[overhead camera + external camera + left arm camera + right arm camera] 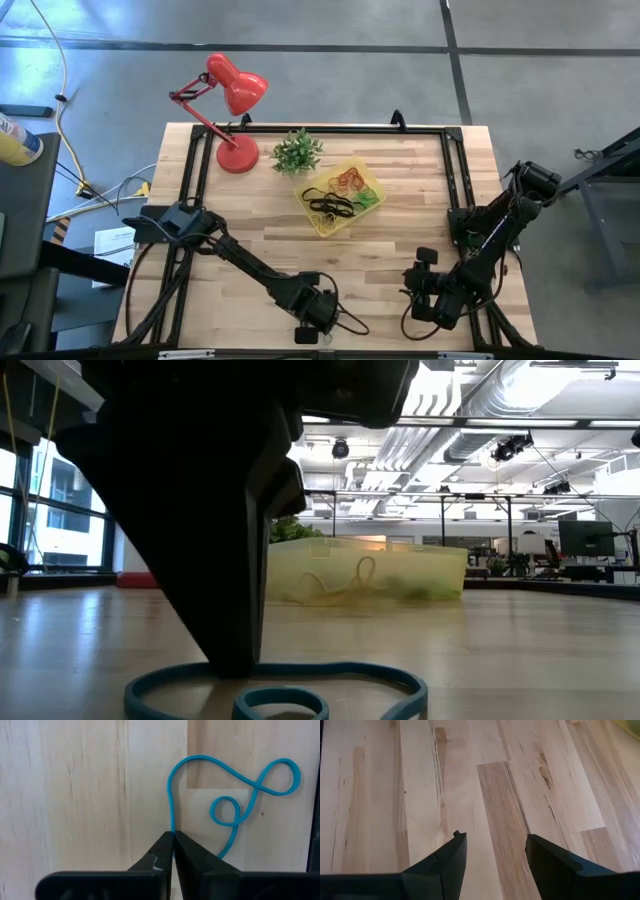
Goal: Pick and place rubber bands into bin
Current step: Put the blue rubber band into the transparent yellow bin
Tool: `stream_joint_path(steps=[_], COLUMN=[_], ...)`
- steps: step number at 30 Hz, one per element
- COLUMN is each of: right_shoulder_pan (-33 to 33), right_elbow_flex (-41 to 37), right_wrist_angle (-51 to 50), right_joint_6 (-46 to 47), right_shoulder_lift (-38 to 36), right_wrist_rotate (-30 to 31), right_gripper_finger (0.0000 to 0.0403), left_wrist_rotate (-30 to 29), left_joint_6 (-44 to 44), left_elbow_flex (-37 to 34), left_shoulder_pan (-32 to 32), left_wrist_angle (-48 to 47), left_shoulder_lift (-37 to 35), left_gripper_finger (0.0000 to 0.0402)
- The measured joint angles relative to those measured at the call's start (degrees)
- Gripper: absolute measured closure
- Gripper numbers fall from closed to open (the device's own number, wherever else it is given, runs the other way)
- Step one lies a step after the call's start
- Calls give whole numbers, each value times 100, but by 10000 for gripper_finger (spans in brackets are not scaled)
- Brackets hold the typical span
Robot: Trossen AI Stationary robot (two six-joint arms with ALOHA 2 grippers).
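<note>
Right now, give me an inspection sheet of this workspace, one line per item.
Surface: wooden table, bare in most places.
Job's things: blue rubber band lying at the near edge; yellow bin already holds several bands.
Clutter: red lamp and green plant at the far edge.
Grippers: left gripper shut on the blue rubber band; right gripper open over bare wood.
Cables: yellow cable on the floor.
Surroundings: grey floor, open hall behind.
</note>
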Motion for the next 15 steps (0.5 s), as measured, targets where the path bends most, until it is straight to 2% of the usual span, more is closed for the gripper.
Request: stream_joint_path(steps=[15], right_shoulder_pan=[-2], right_elbow_flex=[0], right_wrist_angle=[100], right_joint_6=[41], right_shoulder_lift=[0], right_wrist_rotate=[-29], right_gripper_finger=[210], left_wrist_rotate=[-977], left_joint_6=[225], left_elbow_flex=[-29], left_shoulder_pan=[-30], left_wrist_angle=[-143], left_shoulder_lift=[-195], left_gripper_finger=[401])
